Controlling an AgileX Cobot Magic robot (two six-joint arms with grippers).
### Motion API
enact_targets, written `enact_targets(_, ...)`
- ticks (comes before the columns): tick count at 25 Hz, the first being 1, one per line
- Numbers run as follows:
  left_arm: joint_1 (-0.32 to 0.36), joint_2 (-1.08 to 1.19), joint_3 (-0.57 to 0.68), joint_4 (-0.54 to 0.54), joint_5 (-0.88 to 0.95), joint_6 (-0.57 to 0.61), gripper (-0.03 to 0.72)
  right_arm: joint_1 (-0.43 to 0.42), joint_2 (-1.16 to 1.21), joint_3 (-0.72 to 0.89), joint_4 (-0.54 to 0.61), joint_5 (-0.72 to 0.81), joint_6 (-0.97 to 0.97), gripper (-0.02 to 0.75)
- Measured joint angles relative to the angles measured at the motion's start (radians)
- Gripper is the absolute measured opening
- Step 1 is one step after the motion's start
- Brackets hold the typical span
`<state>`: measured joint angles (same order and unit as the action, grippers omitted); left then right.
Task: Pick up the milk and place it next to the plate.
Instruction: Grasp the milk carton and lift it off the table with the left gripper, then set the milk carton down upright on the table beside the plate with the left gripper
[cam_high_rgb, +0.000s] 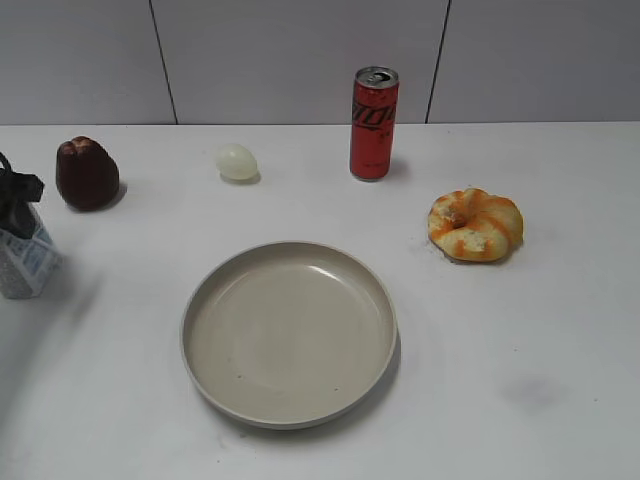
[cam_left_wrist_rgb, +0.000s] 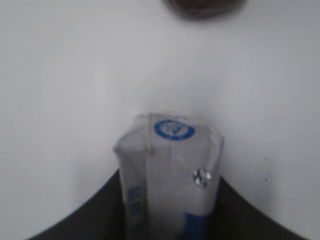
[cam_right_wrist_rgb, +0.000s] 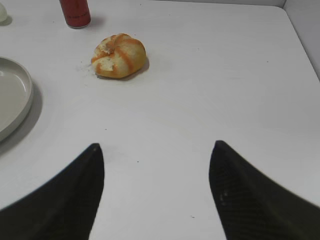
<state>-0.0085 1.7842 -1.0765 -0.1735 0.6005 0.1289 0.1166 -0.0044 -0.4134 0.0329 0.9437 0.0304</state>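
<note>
Left claw (cam_high_rgb: 14, 195) is at the desk's left edge, pinching the milk (cam_left_wrist_rgb: 170, 175) by the look of the blurry wrist view. Grasp step seems done; whether the carton has left the desk (cam_high_rgb: 520, 400) is unclear. Next: lift, carry toward the centre, set down beside the plate (cam_high_rgb: 290, 333), clear of its rim. Right claw (cam_right_wrist_rgb: 156, 165) hangs spread, idle.

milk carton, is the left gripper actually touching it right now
Touching. In the left wrist view the milk sits wedged between the left gripper fingers, dark pads flush against both its sides. The exterior view shows the gripper on the carton's top.
</note>
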Motion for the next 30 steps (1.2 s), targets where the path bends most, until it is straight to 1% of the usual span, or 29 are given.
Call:
enact_targets(4, -0.025, -0.013, -0.002, 0.005, 0.038, -0.01, 0.263, 0.0, 0.0, 0.0, 0.0, 0.0, 0.0, 0.5)
enact_targets(9, -0.077, -0.086, 0.002, 0.015, 0.123, -0.129, 0.262, 0.0, 0.0, 0.0, 0.0, 0.0, 0.0, 0.5)
enact_targets(12, -0.126, -0.161, 0.048, 0.021, 0.124, -0.2, 0.262, 0.0, 0.0, 0.0, 0.0, 0.0, 0.0, 0.5)
enact_targets(16, -0.228, -0.266, 0.165, 0.058, 0.098, -0.291, 0.257, 0.0, 0.0, 0.0, 0.0, 0.0, 0.0, 0.5)
enact_targets(18, -0.298, -0.315, 0.228, 0.095, 0.069, -0.349, 0.257, 0.0, 0.0, 0.0, 0.0, 0.0, 0.0, 0.5)
enact_targets(22, -0.422, -0.358, 0.321, 0.189, 0.028, -0.525, 0.257, 0.0, 0.0, 0.0, 0.0, 0.0, 0.0, 0.5)
enact_targets(25, -0.507, -0.358, 0.337, 0.285, 0.021, -0.664, 0.257, 0.0, 0.0, 0.0, 0.0, 0.0, 0.0, 0.5)
enact_targets(27, -0.553, -0.358, 0.338, 0.324, 0.001, -0.737, 0.257, 0.0, 0.0, 0.0, 0.0, 0.0, 0.0, 0.5)
enact_targets(30, -0.596, -0.352, 0.338, 0.372, -0.016, -0.829, 0.257, 0.0, 0.0, 0.0, 0.0, 0.0, 0.0, 0.5)
